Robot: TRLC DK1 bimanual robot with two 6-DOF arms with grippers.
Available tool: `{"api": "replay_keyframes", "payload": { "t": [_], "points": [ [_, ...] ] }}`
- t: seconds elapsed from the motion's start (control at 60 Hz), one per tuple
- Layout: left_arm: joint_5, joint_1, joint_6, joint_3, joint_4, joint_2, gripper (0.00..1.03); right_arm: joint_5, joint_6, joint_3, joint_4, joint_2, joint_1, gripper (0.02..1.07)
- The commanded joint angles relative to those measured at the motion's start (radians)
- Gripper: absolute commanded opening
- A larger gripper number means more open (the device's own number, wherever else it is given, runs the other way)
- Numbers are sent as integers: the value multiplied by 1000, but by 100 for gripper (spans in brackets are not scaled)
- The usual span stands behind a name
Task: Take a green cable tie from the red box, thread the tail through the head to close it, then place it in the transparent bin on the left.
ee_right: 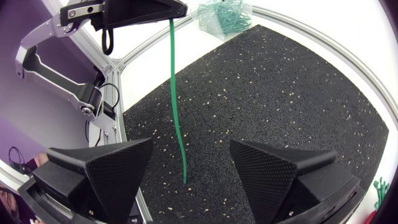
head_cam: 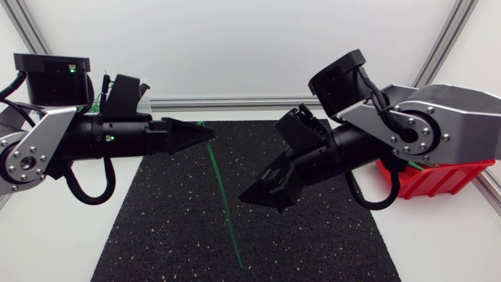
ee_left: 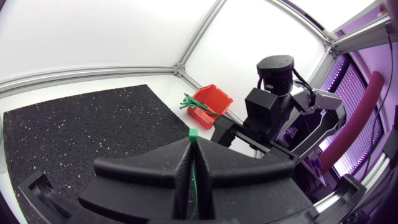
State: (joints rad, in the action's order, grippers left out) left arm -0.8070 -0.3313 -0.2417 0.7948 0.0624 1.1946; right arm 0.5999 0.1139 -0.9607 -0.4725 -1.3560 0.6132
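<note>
My left gripper is held above the black mat, shut on the head end of a green cable tie. The tie hangs down and slightly right, its tail near the mat's front. In the left wrist view the tie's head pokes out above the closed fingertips. My right gripper stands open just right of the hanging tie. In the right wrist view the tie's tail ends between its spread fingers, touching neither. The red box sits at the right, half hidden by my right arm.
The transparent bin with several green ties stands at the mat's far left corner, behind my left arm. More green ties stick out of the red box. The black mat covers the table's middle.
</note>
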Motion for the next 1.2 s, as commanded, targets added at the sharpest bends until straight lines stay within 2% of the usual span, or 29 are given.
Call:
{"api": "replay_keyframes", "payload": {
  "t": [0.0, 0.133, 0.2, 0.25, 0.3, 0.467, 0.55, 0.717, 0.8, 0.867, 0.967, 1.05, 1.183],
  "points": [
    [-34, -9, 21, 1, 11, 3, 4, 15, 109, -58, -58, 0, -3, 102],
    [-101, -9, 13, 47, 7, 45, 4, 55, 190, -115, -179, 8, -1, 102],
    [-124, -28, 13, 64, 8, 60, 4, 11, 207, -128, -193, 3, 28, 102],
    [-133, -37, 13, 67, 10, 60, 4, 28, 213, -138, -202, -11, 42, 101],
    [-147, -49, 12, 70, 10, 59, 4, 52, 219, -147, -198, -26, 40, 97],
    [-193, -54, 12, 40, 63, 43, 4, 163, 228, -171, -166, -80, 5, 96],
    [-208, -49, 12, 32, 77, 43, 4, 176, 228, -179, -146, -101, 7, 95],
    [-235, -41, 12, 6, 91, 28, 4, 270, 227, -181, -106, -111, -4, 87],
    [-247, -34, 12, -2, 93, 25, 4, 273, 227, -182, -100, -104, -4, 86],
    [-267, -23, 10, -5, 91, 25, 4, 287, 219, -184, -86, -101, -9, 81],
    [-276, -23, 5, -11, 91, 22, 4, 287, 202, -202, -64, -106, -10, 79],
    [-281, -25, 5, -16, 91, 14, 4, 290, 198, -213, -61, -106, -15, 74],
    [-291, -23, 5, -25, 89, 3, 4, 305, 179, -205, -25, -98, -17, 55]
  ]
}}
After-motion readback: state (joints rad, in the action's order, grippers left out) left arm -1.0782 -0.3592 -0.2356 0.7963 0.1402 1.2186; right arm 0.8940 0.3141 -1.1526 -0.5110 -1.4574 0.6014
